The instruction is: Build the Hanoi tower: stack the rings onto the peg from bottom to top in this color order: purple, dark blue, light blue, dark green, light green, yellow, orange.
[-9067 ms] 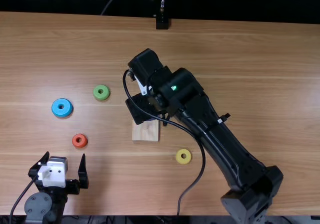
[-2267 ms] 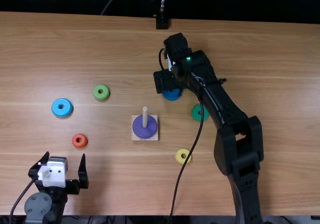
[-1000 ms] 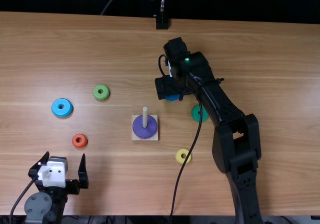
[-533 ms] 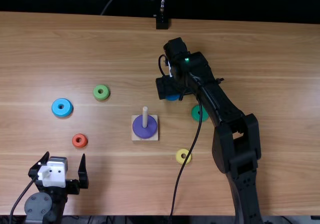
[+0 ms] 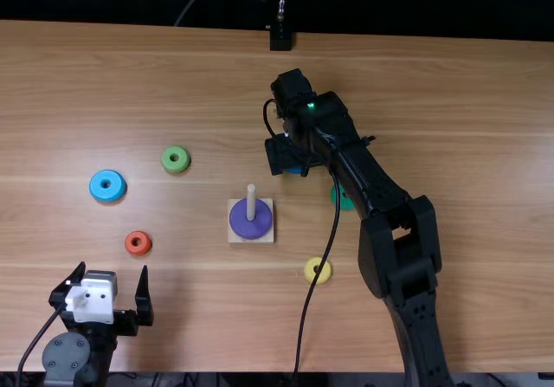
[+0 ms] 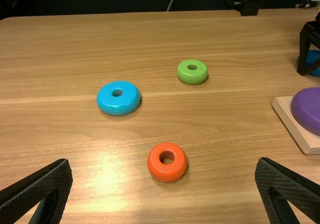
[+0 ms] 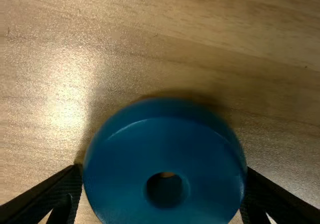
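The purple ring (image 5: 250,220) sits around the peg (image 5: 251,198) on its wooden base (image 5: 251,240). Beyond it, my right gripper (image 5: 290,158) is closing on the dark blue ring (image 5: 294,170). In the right wrist view, the right gripper's (image 7: 163,169) fingers are at both sides of the dark blue ring (image 7: 125,166). My left gripper (image 5: 113,268) stands open at the near left; in its own view, the left gripper (image 6: 164,161) has its fingers wide apart. Loose on the table lie the light blue (image 5: 107,186), light green (image 5: 176,159), orange (image 5: 138,243), yellow (image 5: 318,271) and dark green (image 5: 345,199) rings.
The right forearm (image 5: 372,175) slants over the table's right half, partly covering the dark green ring. Its cable (image 5: 313,283) crosses in front of the yellow ring. A black stand (image 5: 280,36) is at the far table edge.
The right gripper has left the peg, exposing the purple ring, and gone to the dark blue ring. In the last half second it shifted slightly left with that ring. The left arm kept still.
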You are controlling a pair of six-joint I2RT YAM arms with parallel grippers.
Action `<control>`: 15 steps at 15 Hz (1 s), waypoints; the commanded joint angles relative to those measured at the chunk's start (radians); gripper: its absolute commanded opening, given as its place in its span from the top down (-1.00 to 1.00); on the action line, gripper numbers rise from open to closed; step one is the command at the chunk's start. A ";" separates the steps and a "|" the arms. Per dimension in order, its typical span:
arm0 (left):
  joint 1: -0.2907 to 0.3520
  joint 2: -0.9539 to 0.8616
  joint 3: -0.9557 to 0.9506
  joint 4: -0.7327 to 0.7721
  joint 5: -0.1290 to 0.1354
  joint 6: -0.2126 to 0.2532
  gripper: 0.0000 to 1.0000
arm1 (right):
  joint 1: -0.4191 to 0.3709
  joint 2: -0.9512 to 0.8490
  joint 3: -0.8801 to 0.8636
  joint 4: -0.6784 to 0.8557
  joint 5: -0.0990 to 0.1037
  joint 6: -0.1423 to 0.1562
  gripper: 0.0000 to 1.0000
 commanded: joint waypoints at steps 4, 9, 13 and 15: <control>-0.010 -0.012 -0.114 -0.045 -0.005 0.002 -1.00 | 0.012 0.042 0.022 -0.004 0.002 0.000 1.00; -0.008 -0.012 -0.114 -0.045 -0.005 0.002 -1.00 | 0.015 -0.005 0.124 -0.098 0.002 -0.007 1.00; -0.010 -0.012 -0.114 -0.045 -0.005 0.002 -1.00 | 0.040 -0.044 0.294 -0.336 0.002 -0.009 1.00; -0.010 -0.012 -0.114 -0.045 -0.005 0.004 -1.00 | 0.057 -0.045 0.354 -0.417 0.000 -0.009 1.00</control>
